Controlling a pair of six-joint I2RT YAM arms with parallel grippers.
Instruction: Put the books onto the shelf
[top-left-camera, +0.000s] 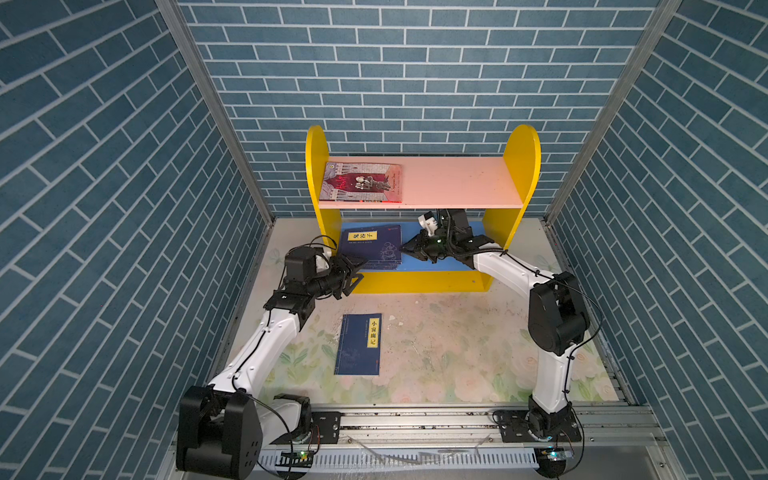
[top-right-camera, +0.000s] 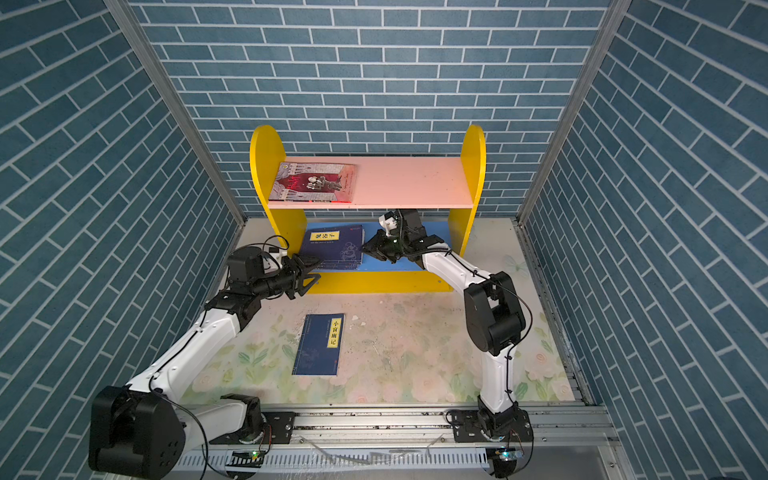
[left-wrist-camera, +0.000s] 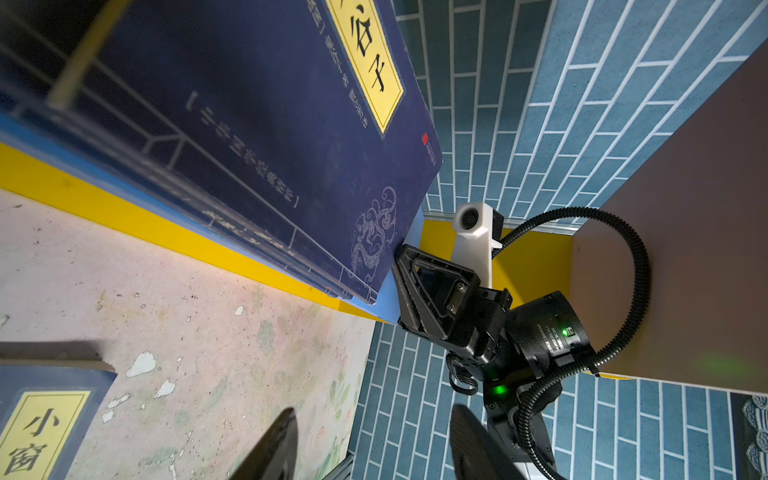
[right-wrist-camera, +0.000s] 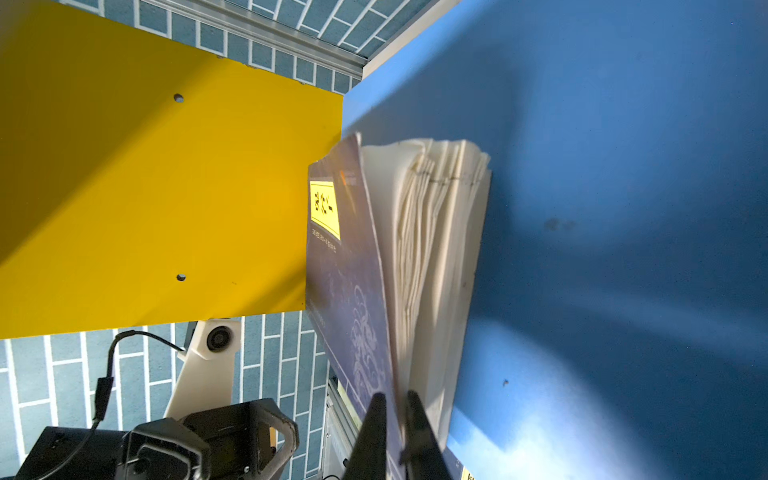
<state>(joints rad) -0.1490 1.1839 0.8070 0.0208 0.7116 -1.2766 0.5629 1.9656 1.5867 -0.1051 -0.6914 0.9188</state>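
Observation:
The shelf (top-left-camera: 521, 166) (top-right-camera: 473, 166) stands at the back. A red-grey illustrated book (top-left-camera: 361, 183) (top-right-camera: 313, 183) lies flat on its pink upper board. A stack of navy books (top-left-camera: 372, 247) (top-right-camera: 334, 247) (left-wrist-camera: 270, 145) lies on the blue lower board (right-wrist-camera: 602, 208). My right gripper (top-left-camera: 402, 248) (top-right-camera: 365, 247) (right-wrist-camera: 395, 397) is shut on the right edge of the top navy book's cover (right-wrist-camera: 345, 270), which stands lifted off the cream pages (right-wrist-camera: 432, 249). My left gripper (top-left-camera: 360, 272) (top-right-camera: 316, 272) (left-wrist-camera: 372, 415) hangs open and empty at the shelf's front left. One more navy book (top-left-camera: 359, 345) (top-right-camera: 319, 345) (left-wrist-camera: 41, 424) lies on the table.
The floral tabletop (top-left-camera: 457, 353) is enclosed by blue brick-pattern walls on three sides. The shelf's yellow left side panel (right-wrist-camera: 166, 187) stands close beside the stack. The pink board hangs low over my right wrist. A metal rail (top-left-camera: 415, 419) runs along the front.

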